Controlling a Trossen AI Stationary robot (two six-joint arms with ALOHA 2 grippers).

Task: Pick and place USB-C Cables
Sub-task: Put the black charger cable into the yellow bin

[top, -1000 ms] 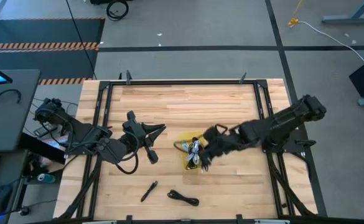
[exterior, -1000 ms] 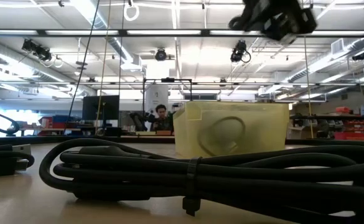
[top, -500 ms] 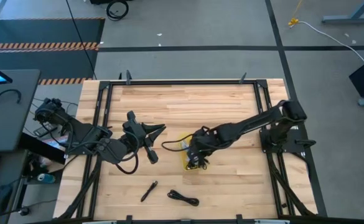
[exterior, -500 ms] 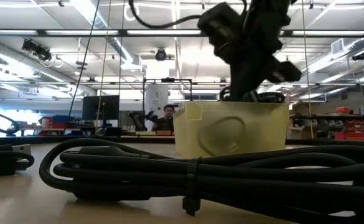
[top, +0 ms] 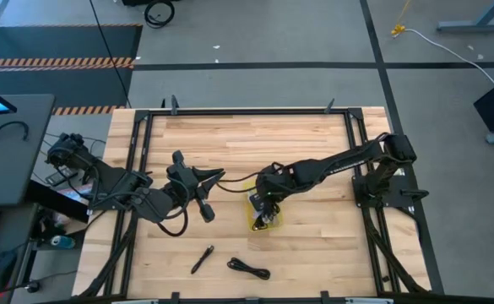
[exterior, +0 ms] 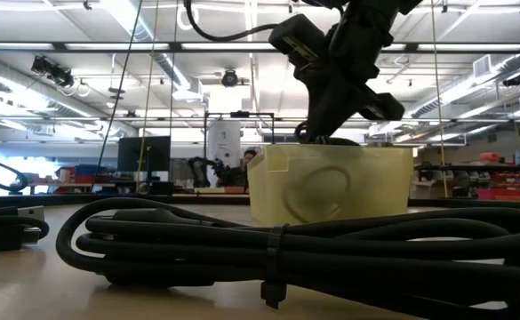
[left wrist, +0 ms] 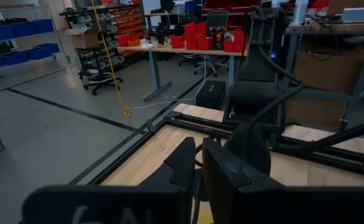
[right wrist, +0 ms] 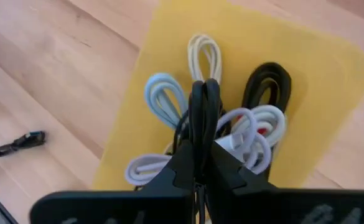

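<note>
1. The right claw (right wrist: 197, 163) hangs directly over the yellow bin (top: 263, 213) near the middle of the wooden surface (top: 255, 143), its fingers pinched tight on a black USB-C cable (right wrist: 201, 118) — the loop stands up between the fingertips.
2. Below it, inside the bin, lie more bundled cables: a cream loop (right wrist: 205, 56), a pale blue-white loop (right wrist: 163, 96), a black loop (right wrist: 267, 84), and white loops (right wrist: 256, 130) with a bit of red showing among them.
3. In the low view the right arm (exterior: 340, 62) comes down to the bin's rim, with a dark cable showing just above the rim.
4. The left claw (top: 215, 176) waits to the left of the bin, raised and pointing toward it — its fingers are nearly together and hold nothing.
5. Two black cables remain outside the bin near the front edge of the surface: a straight one (top: 202, 259) and a coiled one (top: 248, 269), near each other but apart.
6. A person (exterior: 249, 162) sits in the room far behind the surface.
</note>
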